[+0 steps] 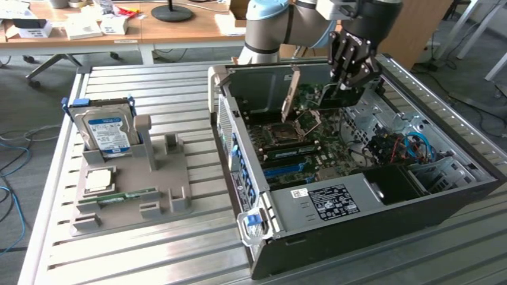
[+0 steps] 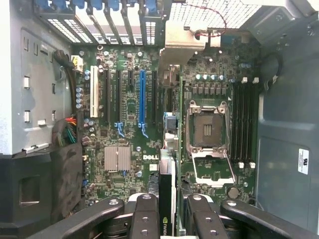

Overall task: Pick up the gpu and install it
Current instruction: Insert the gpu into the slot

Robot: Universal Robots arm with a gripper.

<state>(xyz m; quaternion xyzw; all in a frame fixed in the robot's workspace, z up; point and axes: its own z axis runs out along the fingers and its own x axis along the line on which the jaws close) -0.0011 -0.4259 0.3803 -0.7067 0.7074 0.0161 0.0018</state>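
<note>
While the thin, flat, dark brownish-green gpu [image 1: 336, 100] is hanging inside the open black-and-grey metal tower case [image 1: 443, 196], we are weighing three hazards.

1. Misalignment. In the wrist view the gpu [image 2: 167, 184] is showing edge-on above the green motherboard [image 2: 124, 124], between the long blue expansion slot [image 2: 142, 99] and the square silver processor socket [image 2: 207, 129]. We cannot tell for certain which slot lies under it. A card that is off-line or tilted would be pressing on the slot wall or on nearby components.
2. Fouling. The card's silver metal bracket [image 2: 182, 45] is sitting close to the rear slot openings and could catch on the case wall.
3. Slip. We are pinching only a narrow strip of the card, so any side load could be twisting it in the grasp.

The black fingers [image 2: 144, 209] of the gripper [image 2: 167, 206] are clamping the gpu from both faces. The arm is reaching over the far wall of the case, with its wrist turned steeply down and the gripper [image 1: 348, 83] pointing into the case. The card appears to be hanging clear of the board.
</note>
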